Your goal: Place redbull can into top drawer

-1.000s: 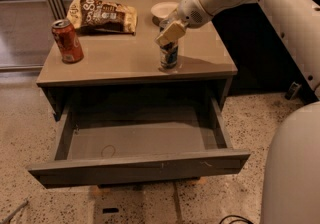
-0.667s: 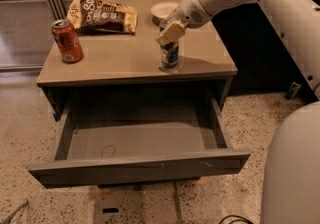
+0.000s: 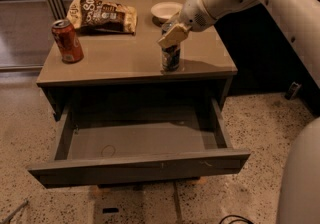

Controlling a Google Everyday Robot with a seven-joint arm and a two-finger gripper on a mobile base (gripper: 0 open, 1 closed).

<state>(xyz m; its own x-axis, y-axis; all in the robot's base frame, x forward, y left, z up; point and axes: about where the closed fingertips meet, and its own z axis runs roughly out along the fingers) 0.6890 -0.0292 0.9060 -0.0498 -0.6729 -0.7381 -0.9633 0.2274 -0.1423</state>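
Note:
The redbull can [image 3: 170, 59] stands upright on the cabinet top [image 3: 115, 58], near its front edge on the right side. My gripper [image 3: 171, 34] comes in from the upper right and sits at the can's upper part, partly hiding the silver top. The can's base rests on the cabinet top. The top drawer [image 3: 140, 166] is pulled wide open below and in front of the can, and its grey inside [image 3: 140, 138] holds nothing.
A red soda can [image 3: 67, 41] stands at the cabinet top's left. A chip bag [image 3: 102, 14] lies at the back left and a white bowl [image 3: 165, 10] at the back, behind the gripper. Speckled floor [image 3: 260, 123] surrounds the cabinet.

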